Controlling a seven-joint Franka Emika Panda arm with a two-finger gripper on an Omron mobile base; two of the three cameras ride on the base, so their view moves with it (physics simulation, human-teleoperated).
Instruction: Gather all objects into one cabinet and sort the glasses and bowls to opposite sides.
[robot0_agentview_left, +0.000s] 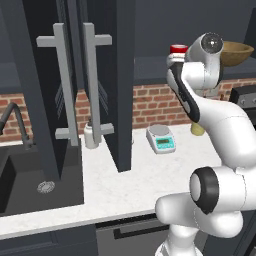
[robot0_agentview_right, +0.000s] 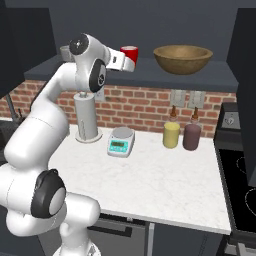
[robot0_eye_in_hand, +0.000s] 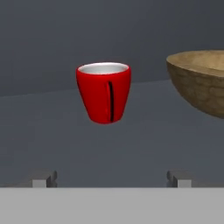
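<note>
Dark cabinet shelf (robot0_eye_in_hand: 52, 131), gripper (robot0_eye_in_hand: 111, 179) wide open (holding nothing), facing upright red mug (robot0_eye_in_hand: 104, 92), wooden bowl (robot0_eye_in_hand: 201, 81) beside.

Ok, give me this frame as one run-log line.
phase: approach | gripper: jaws open, holding nothing | target: red mug, upright on cabinet shelf, ahead of jaws | wooden bowl: beside mug, apart
</note>
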